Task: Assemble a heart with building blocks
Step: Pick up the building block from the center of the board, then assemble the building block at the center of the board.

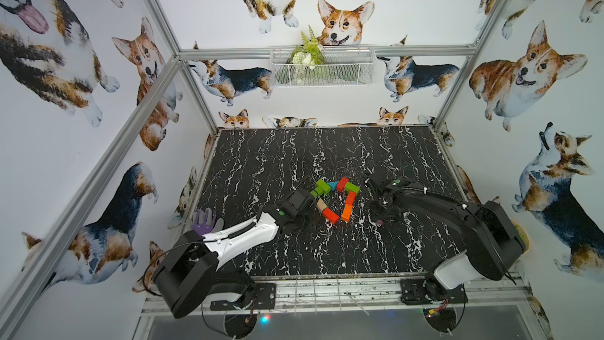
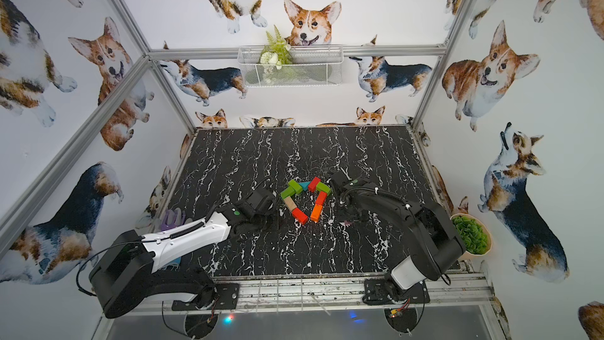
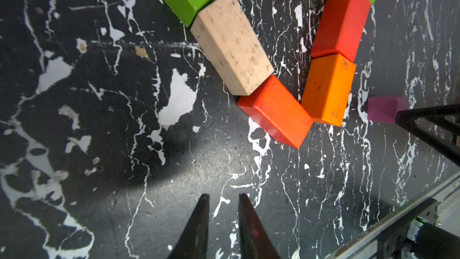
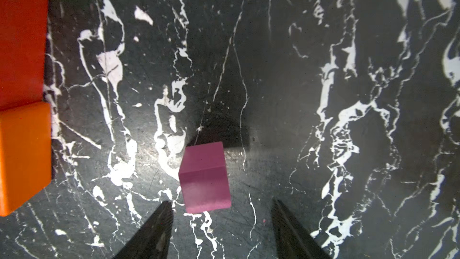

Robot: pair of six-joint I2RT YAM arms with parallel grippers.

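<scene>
Just beside the open tip of the heart (image 1: 330, 215), on the counter (image 1: 294, 158) | purple cube (image 4: 204, 178) lies loose, tip unfilled | right fingers (image 4: 154, 232) spread wide at it, gripping nothing, lined up to take it, I judge | left fingers (image 3: 196, 230) nearly closed, empty, parked clear of the heart

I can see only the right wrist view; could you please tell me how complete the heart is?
Observer: The heart outline is laid except at its point, where the red block and orange block converge with nothing capping them.
Operator: Thank you; is the left end effector in the way there?
Observer: It seems not: the left end effector holds nothing, its jaws slightly parted over bare table beside that red block.
</scene>
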